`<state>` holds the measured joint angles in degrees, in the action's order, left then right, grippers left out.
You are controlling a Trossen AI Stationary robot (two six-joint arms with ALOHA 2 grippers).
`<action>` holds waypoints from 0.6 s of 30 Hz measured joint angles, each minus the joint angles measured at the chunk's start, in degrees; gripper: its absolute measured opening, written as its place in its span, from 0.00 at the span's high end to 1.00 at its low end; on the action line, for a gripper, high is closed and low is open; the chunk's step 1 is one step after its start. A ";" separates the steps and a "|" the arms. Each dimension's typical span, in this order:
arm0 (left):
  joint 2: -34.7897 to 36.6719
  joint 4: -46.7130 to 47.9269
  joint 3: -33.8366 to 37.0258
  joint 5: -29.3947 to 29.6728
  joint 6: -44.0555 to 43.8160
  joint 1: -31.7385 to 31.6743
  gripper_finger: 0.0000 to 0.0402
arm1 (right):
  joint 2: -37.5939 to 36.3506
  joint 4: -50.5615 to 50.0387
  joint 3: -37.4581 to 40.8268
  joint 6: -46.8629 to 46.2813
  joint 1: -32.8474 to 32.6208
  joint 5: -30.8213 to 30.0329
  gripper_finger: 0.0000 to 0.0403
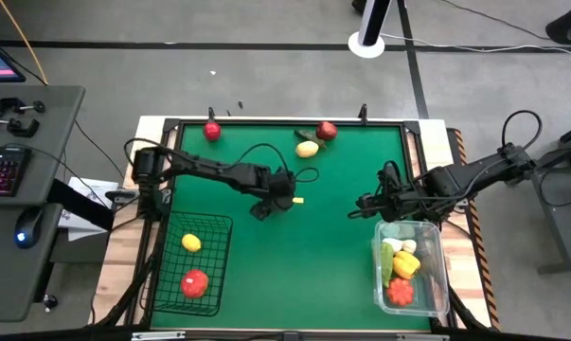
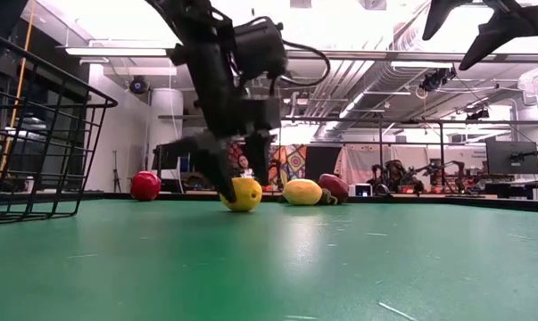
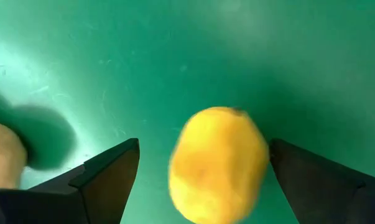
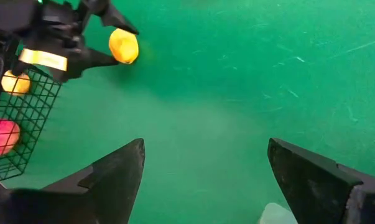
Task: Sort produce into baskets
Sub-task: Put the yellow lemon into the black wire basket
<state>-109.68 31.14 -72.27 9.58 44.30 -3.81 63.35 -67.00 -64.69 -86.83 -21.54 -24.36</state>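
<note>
On the green table (image 1: 332, 237), seen from above: the left gripper (image 1: 274, 201) is lowered near mid-table, with a yellow fruit (image 1: 297, 200) hidden beneath it. The right gripper (image 1: 365, 206) is held above the mat, just beside the clear plastic basket (image 1: 440, 275), which is filled with orange, yellow, green and white pieces. The black wire basket (image 1: 219, 248) holds a yellow lemon (image 1: 191, 242) and a red fruit (image 1: 194, 281). Unsorted at the far edge — a red apple (image 1: 212, 130), a pale yellow piece (image 1: 307, 148) and a second red piece (image 1: 327, 130).

From table height: the left gripper (image 2: 237, 183) is down at the mat, its fingers set wide apart beside and in front of the yellow fruit (image 2: 244, 193), which rests on the table.

From the left wrist: the fruit (image 3: 218, 163) lies between the spread fingers (image 3: 109, 177) — a clear gap on the left side only, nothing gripped.

From the right wrist: this claw's fingers (image 4: 115, 174) are likewise wide apart and empty; the yellow fruit (image 4: 124, 45) is seen well off, by the wire basket (image 4: 25, 134).

Handling, judged: a light, hard, smooth toy, rounded and apt to roll or slip. It is best taken across its widest middle, centred between the pads.

Markings: no brand, label or legible writing is found.
</note>
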 joint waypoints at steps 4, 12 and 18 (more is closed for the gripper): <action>-2.24 -1.68 0.01 2.67 0.81 -0.16 0.14 | 0.04 -0.01 0.00 0.35 0.02 0.01 0.17; -2.92 0.41 -0.15 3.66 -3.01 -0.22 0.34 | 0.02 -0.05 0.00 0.37 0.02 0.13 0.17; 0.71 8.09 -5.89 4.33 -16.61 -0.83 0.63 | 0.02 0.15 0.00 0.40 0.00 -2.13 0.17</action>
<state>-108.96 39.23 -78.16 13.91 27.69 -4.64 63.37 -66.85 -64.69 -86.43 -21.54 -26.49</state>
